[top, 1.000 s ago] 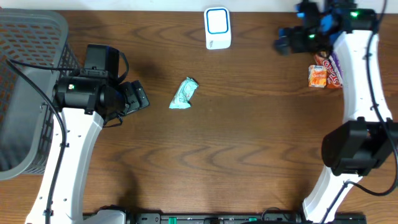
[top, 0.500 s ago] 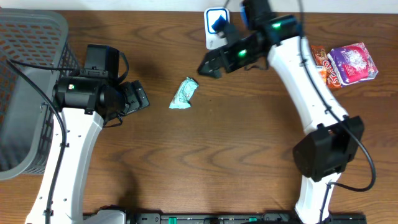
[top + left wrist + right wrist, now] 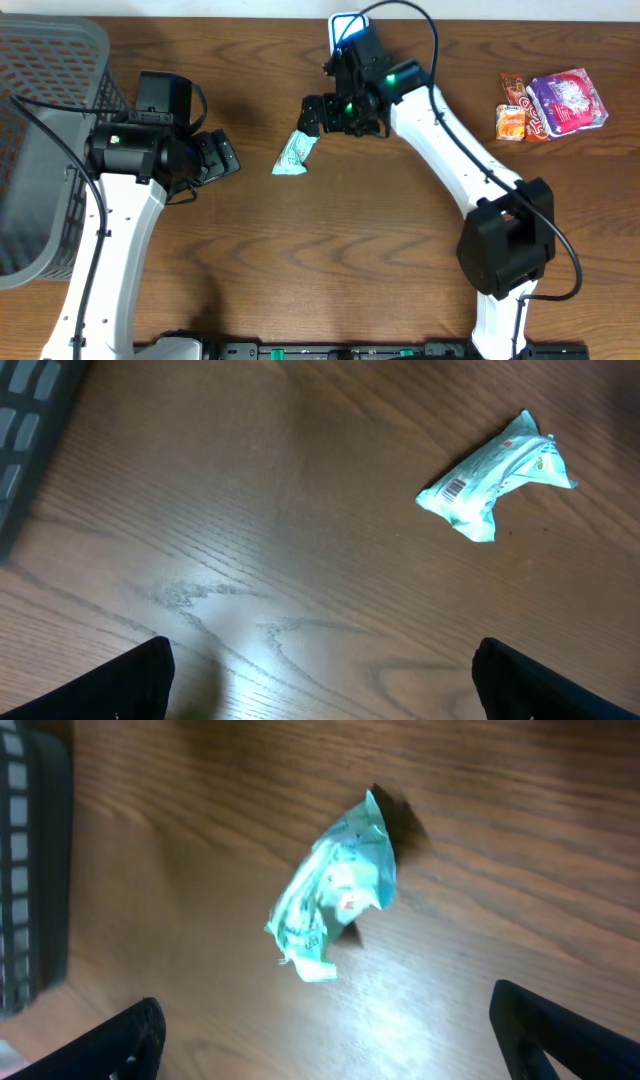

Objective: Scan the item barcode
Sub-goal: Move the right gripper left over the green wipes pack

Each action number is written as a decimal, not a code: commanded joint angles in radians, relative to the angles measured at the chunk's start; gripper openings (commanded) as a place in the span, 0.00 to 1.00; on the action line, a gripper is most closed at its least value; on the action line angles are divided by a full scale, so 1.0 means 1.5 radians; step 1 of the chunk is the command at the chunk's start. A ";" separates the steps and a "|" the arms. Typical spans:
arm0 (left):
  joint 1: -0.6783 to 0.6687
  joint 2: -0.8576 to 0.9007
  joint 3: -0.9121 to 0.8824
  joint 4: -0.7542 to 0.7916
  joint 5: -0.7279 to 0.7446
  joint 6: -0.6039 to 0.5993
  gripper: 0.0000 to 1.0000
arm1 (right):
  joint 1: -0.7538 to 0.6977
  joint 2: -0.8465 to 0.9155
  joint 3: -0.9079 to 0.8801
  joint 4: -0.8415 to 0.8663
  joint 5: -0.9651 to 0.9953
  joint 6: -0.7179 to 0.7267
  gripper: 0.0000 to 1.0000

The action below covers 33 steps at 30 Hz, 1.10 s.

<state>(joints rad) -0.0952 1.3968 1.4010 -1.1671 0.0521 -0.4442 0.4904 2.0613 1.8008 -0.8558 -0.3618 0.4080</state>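
Right wrist view: right gripper (image 3: 340,1040) open and empty above a small mint-green crinkled plastic packet (image 3: 335,900), grasp not yet made.
The packet lies on the brown wooden table (image 3: 520,840), its long axis diagonal. In the overhead view its upper end points toward the white box-shaped scanner (image 3: 340,22). The next move is likely to lower, pinch across the narrow width and leave the barcode (image 3: 455,488) uncovered.

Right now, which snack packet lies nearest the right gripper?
The mint-green packet, alone mid-table beside the right gripper; the orange packet and purple packet lie together, well away from it.
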 commanded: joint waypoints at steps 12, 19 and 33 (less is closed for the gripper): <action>0.003 -0.004 -0.001 -0.002 -0.008 0.004 0.95 | 0.014 0.007 -0.172 0.220 -0.046 0.187 0.97; 0.003 -0.004 -0.001 -0.002 -0.008 0.004 0.95 | 0.032 0.027 -0.235 0.352 -0.044 0.244 0.94; 0.003 -0.004 -0.001 -0.002 -0.008 0.004 0.95 | 0.072 0.097 -0.238 0.413 -0.007 0.261 0.59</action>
<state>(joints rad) -0.0952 1.3968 1.4010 -1.1675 0.0525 -0.4442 0.5919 2.1780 1.4551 -0.2272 -0.4103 0.7856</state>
